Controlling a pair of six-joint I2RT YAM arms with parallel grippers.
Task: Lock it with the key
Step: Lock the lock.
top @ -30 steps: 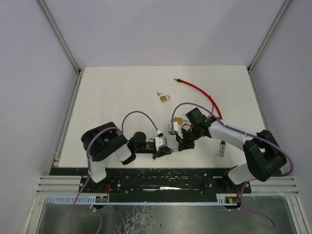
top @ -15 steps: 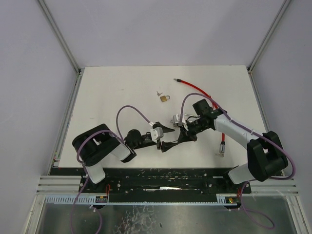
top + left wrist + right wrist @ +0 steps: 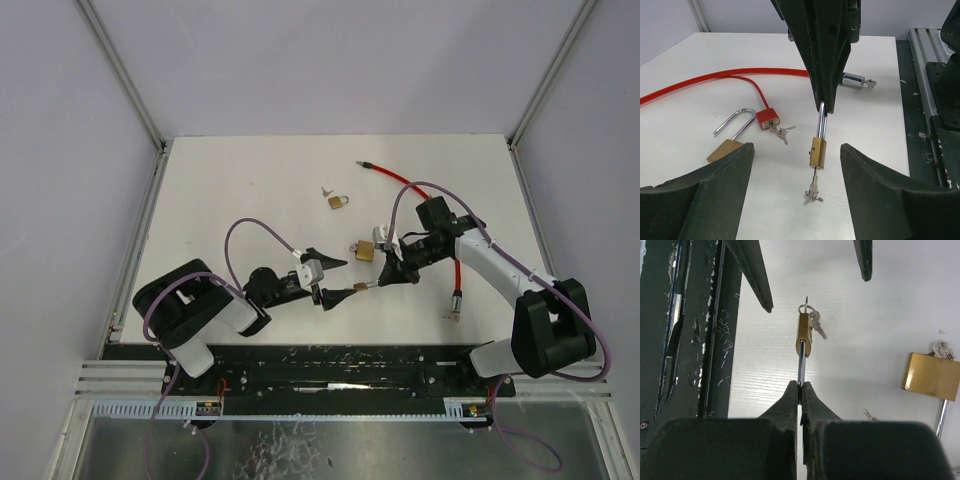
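The right gripper's [image 3: 800, 385] jaws are clamped on the shackle [image 3: 822, 120] of a small brass padlock [image 3: 818, 151], with a key [image 3: 813, 189] hanging from its base. The left gripper's [image 3: 796, 148] jaws stand apart, flanking that padlock.

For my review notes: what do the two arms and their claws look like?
The left arm and right arm share white links between bulky black joints, each with a lilac cable looping along it. The left claw and right claw have black fingers tapering to narrow tips. No markings are readable.
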